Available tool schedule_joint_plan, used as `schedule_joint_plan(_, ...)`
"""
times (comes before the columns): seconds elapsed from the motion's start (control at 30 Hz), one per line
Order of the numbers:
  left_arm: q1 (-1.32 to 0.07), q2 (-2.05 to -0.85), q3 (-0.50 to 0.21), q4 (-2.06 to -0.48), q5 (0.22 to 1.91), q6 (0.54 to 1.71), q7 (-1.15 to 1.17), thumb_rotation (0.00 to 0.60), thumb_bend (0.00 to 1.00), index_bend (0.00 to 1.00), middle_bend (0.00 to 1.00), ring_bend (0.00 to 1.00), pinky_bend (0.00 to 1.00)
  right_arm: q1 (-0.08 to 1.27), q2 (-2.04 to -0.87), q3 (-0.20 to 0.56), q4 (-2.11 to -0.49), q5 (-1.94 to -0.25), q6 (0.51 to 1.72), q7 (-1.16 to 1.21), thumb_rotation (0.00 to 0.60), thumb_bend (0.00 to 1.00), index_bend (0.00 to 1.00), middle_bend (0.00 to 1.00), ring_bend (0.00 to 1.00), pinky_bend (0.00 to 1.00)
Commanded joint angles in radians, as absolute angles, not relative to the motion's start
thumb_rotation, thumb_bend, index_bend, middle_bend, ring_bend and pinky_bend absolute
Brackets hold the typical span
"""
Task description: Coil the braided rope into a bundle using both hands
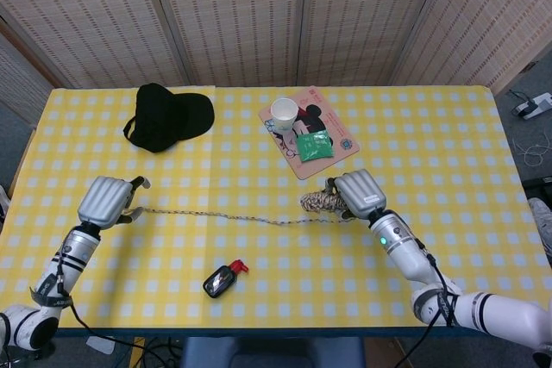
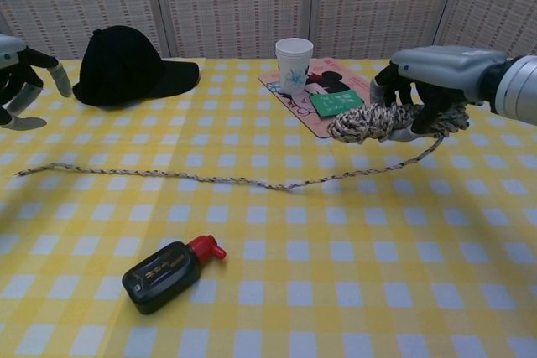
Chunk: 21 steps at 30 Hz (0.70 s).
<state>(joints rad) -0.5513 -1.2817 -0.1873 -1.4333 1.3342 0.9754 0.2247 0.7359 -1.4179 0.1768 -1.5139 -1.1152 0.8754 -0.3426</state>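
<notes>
While the small black bottle with the red cap [image 2: 173,268] lay on its side at the near edge of the yellow checked surface [image 2: 352,291], the braided rope [image 2: 226,179] stretched across the cloth just beyond it. The rope's loose end lay far out to the bottle's left, and its free length ran flat across the cloth past the bottle, then rose off the surface toward the bottle's right. There it ended in a coiled bundle [image 2: 377,121] gripped by the right hand [image 2: 432,81], whose fingers were curled around the coils and held them clear of the cloth. In the head view the same right hand [image 1: 358,193] sat over the bundle [image 1: 319,201], beyond and to the right of the bottle [image 1: 222,278].

The left hand [image 1: 107,201] hovered beyond and to the left of the bottle, close to the rope's loose end. In the chest view, at the frame edge, the left hand [image 2: 18,81] had its fingers apart and bent, with nothing between them.

Farther from the bottle, a pink mat [image 2: 369,115] carried a green packet [image 2: 337,103] and a white paper cup [image 2: 294,59]. A black cap [image 2: 126,64] rested at the far left.
</notes>
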Motion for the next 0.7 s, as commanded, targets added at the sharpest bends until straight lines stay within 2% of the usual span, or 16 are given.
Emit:
schedule_joint_plan(0.03,-0.596,-1.334,-0.192,-1.381,1.276,0.924,0.279,0.6,0.29,0.47,0.94,0.86,0.9,0.738,-1.419,0.174,-1.505,-1.118,0.873,-0.33,0.6,0.61,0.67,0.6,0.52,0.63)
schedule_joint_plan(0.1,-0.611,-1.358,-0.192,-1.361,1.26,0.915,0.301,0.6,0.29,0.48,0.99,0.91,0.94,0.739,-1.421,0.172,-1.5,-1.121,0.873,-0.323,0.6,0.61,0.67,0.6,0.53,0.63)
schedule_joint_plan(0.2,-0.63,-1.397,-0.193,-1.323,1.235,0.906,0.321,0.6,0.29,0.49,1.0,0.95,0.99,0.74,-1.426,0.169,-1.493,-1.124,0.873,-0.313,0.6,0.61,0.68,0.6,0.53,0.63)
schedule_joint_plan(0.37,-0.652,-1.449,-0.184,-1.264,1.202,0.888,0.347,0.6,0.29,0.53,1.0,1.0,1.0,0.741,-1.429,0.167,-1.484,-1.124,0.873,-0.299,0.6,0.61,0.68,0.6,0.53,0.63)
schedule_joint_plan(0.7,-0.66,-1.503,-0.162,-1.214,1.16,0.877,0.35,0.6,0.29,0.55,1.0,1.0,1.0,0.75,-1.435,0.168,-1.464,-1.111,0.864,-0.287,0.6,0.61,0.69,0.6,0.53,0.63)
